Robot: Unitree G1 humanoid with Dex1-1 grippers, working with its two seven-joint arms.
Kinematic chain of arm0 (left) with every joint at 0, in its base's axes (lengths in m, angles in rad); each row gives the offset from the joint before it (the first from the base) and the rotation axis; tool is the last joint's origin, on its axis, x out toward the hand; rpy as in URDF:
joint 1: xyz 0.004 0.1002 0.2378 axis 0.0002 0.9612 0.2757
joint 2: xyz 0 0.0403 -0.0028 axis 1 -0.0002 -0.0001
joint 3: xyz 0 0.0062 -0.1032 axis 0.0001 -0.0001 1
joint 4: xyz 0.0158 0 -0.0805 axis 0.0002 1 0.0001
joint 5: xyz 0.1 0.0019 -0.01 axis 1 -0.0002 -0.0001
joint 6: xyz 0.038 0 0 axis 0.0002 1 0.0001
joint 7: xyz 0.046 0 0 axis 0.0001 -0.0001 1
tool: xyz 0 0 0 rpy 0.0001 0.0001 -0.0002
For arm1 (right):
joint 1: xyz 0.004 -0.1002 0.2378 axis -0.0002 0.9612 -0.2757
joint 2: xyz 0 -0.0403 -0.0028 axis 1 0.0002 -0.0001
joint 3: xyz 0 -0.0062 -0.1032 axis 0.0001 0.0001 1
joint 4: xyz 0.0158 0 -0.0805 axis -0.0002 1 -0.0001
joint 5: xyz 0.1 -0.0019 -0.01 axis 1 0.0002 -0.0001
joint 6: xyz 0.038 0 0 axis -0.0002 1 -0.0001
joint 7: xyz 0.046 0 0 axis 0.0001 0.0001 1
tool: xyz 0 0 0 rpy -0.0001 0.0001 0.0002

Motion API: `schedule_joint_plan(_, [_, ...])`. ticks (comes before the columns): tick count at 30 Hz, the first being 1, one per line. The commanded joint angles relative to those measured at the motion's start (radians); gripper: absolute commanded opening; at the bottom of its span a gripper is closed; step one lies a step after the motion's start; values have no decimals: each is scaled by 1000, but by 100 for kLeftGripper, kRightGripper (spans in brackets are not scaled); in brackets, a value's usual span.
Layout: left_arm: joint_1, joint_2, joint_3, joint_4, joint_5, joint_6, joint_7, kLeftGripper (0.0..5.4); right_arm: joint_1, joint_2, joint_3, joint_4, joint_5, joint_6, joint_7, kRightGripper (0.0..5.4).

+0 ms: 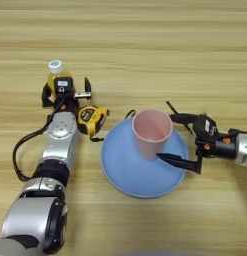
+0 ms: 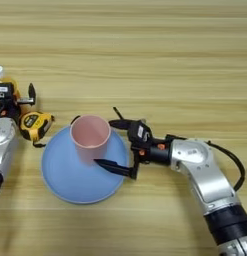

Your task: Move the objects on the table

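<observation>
Just ahead of the spread fingertips of my right claw (image 2: 114, 145) stands the pale pink cup (image 2: 90, 136), upright and open-mouthed; one black finger (image 2: 117, 124) reaches only to the cup's right edge and the other lies low along its near side on the plate, so the claw is released and wide, facing the cup without squeezing it. Whether either finger actually touches the cup wall I cannot tell. The cup sits on a round blue plate (image 2: 65, 180), toward the plate's far right part, and the plate lies flat on the counter (image 2: 160, 55). A thin black stick (image 1: 172, 108) shows just behind my right claw, slanting away over the wood beyond the plate's rim. My right arm comes in from the right side, its silver forearm resting low over the counter. Off to the left, my left claw (image 1: 66, 93) is at the small orange-drink bottle (image 1: 56, 74) with the white cap, which stands upright at the far left of the things; one finger shows on each side of the bottle, but I cannot tell whether they press on it or stand loose. Just beside that claw, on its near right, lies a yellow and black tape measure (image 1: 92, 119), close to the plate's left rim, with a short black loop trailing from it toward the plate.
</observation>
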Motion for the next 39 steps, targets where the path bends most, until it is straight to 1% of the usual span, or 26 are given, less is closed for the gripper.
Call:
schedule_joint_plan(1, [-4, -3, -3, -13, 5, 20, 3, 539, -24, 8, -2, 21, -24, -13, -26, 540])
schedule_joint_plan(15, [-1, -3, -3, -20, 5, 24, 3, 539, -22, 46, 68, 16, -52, -9, -16, 540])
schedule_joint_plan(17, [0, -3, -3, -21, 5, 24, 3, 539, -33, 61, 74, 27, -58, -13, -28, 540])
schedule_joint_plan(22, [2, -5, -3, -25, 5, 25, 4, 539, -65, 118, 65, 41, -50, 11, -78, 540])
schedule_joint_plan(31, [6, -6, -4, -35, 5, 30, 4, 539, -114, 180, 62, 136, -101, -41, -173, 540])
schedule_joint_plan(35, [7, -6, -4, -37, 5, 32, 4, 539, -106, 201, 71, 135, -103, -32, -191, 540])
schedule_joint_plan(39, [7, -6, -4, -37, 6, 32, 4, 539, -81, 201, 89, 108, -99, -8, -181, 540])
